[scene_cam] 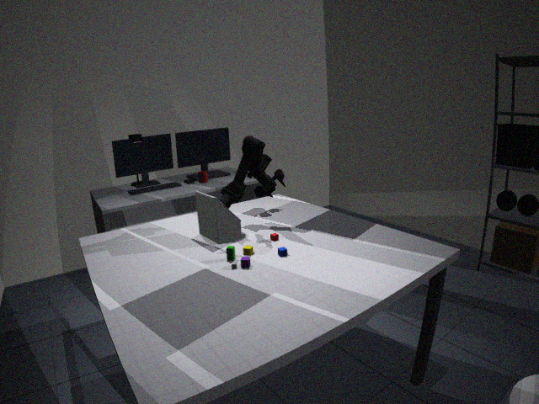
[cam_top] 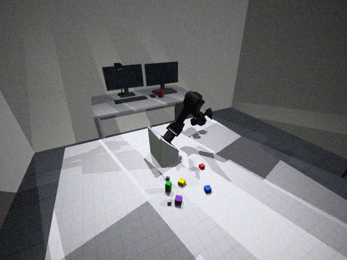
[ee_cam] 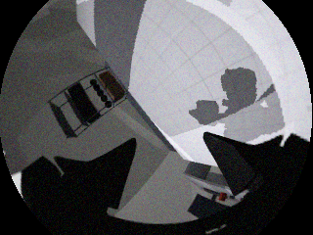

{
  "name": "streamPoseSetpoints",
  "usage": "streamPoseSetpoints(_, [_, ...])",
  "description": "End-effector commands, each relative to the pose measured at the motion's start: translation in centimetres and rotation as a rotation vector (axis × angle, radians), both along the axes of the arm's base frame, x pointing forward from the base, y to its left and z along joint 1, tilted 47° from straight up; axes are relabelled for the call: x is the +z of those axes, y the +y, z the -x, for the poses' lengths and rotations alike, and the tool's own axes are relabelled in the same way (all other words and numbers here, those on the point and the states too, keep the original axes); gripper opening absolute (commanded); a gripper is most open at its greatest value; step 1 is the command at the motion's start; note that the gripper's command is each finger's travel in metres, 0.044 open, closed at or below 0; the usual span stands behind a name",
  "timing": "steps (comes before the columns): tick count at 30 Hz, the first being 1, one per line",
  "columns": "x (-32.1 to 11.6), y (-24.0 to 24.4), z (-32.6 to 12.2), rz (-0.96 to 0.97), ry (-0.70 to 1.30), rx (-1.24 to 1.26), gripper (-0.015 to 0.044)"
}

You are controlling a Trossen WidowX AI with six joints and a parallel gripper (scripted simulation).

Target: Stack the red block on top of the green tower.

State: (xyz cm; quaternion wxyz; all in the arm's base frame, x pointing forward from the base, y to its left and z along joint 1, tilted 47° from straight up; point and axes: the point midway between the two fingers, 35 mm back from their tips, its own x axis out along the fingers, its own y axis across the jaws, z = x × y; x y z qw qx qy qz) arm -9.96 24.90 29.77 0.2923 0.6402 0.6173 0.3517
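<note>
A: State the layout, largest item first.
B: The table (cam_top: 117,221) (scene_cam: 209,321) carries the arm (cam_top: 179,120) (scene_cam: 237,183), raised at the far side, and a grey panel (cam_top: 161,152) (scene_cam: 213,221) to its left. The gripper (cam_top: 209,114) (scene_cam: 280,176) (ee_cam: 170,139) is up in the air with its fingers spread and nothing between them.
A: Locate the workpieces.
B: The green tower (cam_top: 168,186) (scene_cam: 230,253) stands upright, nearer than the panel. The yellow block (cam_top: 181,182) (scene_cam: 248,250) is just right of it. The smaller red block (cam_top: 201,166) (scene_cam: 274,236) lies on the table, farther right and far of the yellow one.
A: Identify failure modes.
B: Approaching the tower low could let a finger topple it. An off-centre grasp could twist the red block; an off-centre release could drop it from the narrow top.
A: List the visibility limits.
B: The wrist view shows neither workpiece. The panel hides the arm's base. Any seam in the tower is too small to resolve, and the dark fingertips blur together in the exterior view.
</note>
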Motion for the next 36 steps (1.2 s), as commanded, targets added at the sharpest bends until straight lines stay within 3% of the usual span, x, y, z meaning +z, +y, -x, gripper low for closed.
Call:
streamPoseSetpoints(1, [-0.2, 1.2, -1.1, 0.022, -0.110, -0.041, 0.0440])
streamPoseSetpoints(20, [-4.8, 5.6, -9.1, 0.303, -0.611, -0.189, 0.0440])
streamPoseSetpoints(36, [-9.8, 5.8, -17.5, 0.638, -0.856, -0.167, 0.0440])
